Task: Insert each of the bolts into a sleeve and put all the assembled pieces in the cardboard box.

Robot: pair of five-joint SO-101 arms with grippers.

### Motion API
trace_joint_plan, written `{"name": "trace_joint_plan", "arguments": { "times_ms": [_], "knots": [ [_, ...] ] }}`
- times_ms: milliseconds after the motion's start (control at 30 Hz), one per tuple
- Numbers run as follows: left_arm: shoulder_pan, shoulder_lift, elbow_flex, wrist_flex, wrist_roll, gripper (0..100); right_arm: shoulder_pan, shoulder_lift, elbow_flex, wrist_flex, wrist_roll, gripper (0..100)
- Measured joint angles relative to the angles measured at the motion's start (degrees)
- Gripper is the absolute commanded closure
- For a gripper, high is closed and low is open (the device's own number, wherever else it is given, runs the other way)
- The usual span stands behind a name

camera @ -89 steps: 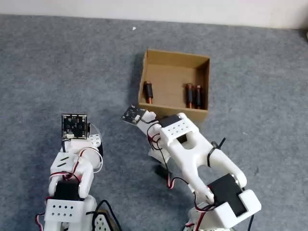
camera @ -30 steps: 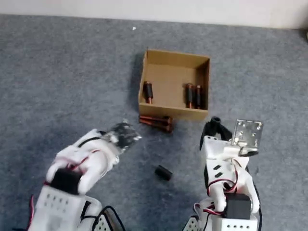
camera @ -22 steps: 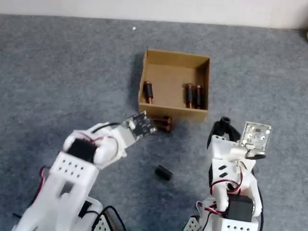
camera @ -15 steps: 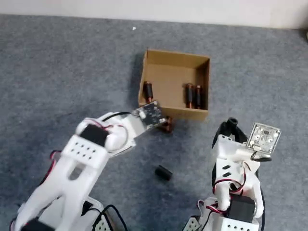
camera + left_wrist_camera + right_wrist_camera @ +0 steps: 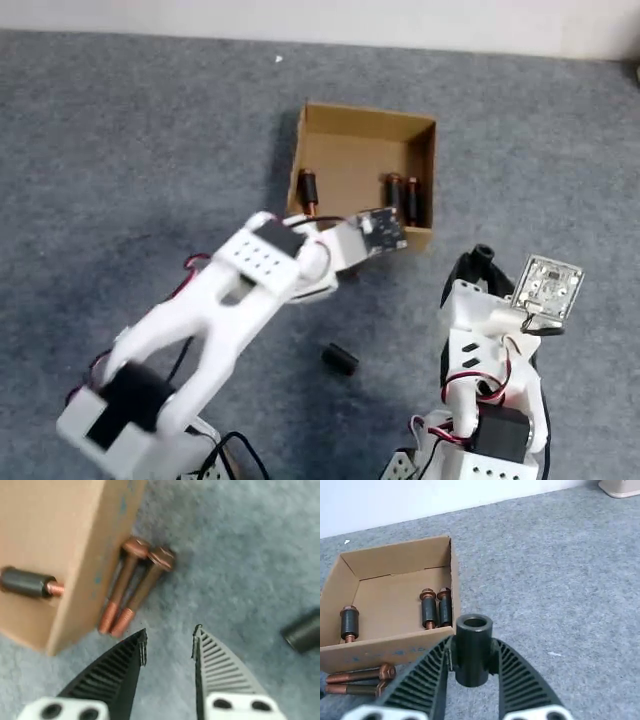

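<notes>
Two copper bolts [image 5: 132, 587] lie side by side on the carpet against the front wall of the cardboard box [image 5: 55, 540]. My left gripper [image 5: 170, 633] hovers open just short of them, nothing between its fingers. The left arm [image 5: 270, 265] stretches across to the box [image 5: 360, 112] front. My right gripper [image 5: 472, 647] is shut on a black sleeve [image 5: 472, 630], held upright with its bore showing, near the box's front right corner [image 5: 483, 252]. Three assembled pieces [image 5: 308, 190] [image 5: 394, 198] [image 5: 412, 200] lie in the box. The bolts [image 5: 360, 675] also appear in the right wrist view.
A loose black sleeve [image 5: 340, 358] lies on the grey carpet between the two arm bases, also at the edge of the left wrist view [image 5: 302, 630]. Open carpet surrounds the box on the left, right and far sides.
The left arm has swung out from the left to the box's front wall, over the bolts. The right arm drew back to the right with the sleeve and now holds still.
</notes>
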Motion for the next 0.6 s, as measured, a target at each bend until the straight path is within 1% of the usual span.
{"name": "trace_joint_plan", "arguments": {
  "times_ms": [200,467,600],
  "knots": [
    [0.4,11.1,-9.1,0.0,0.0,83,0.0,0.0,0.0,0.0,0.0,99.4],
    [2.4,22.2,-17.2,0.0,0.0,83,0.0,0.0,0.0,0.0,0.0,99.4],
    [2.2,26.5,-20.8,-0.1,0.0,87,0.0,0.0,0.0,0.0,0.0,99.4]
  ]
}}
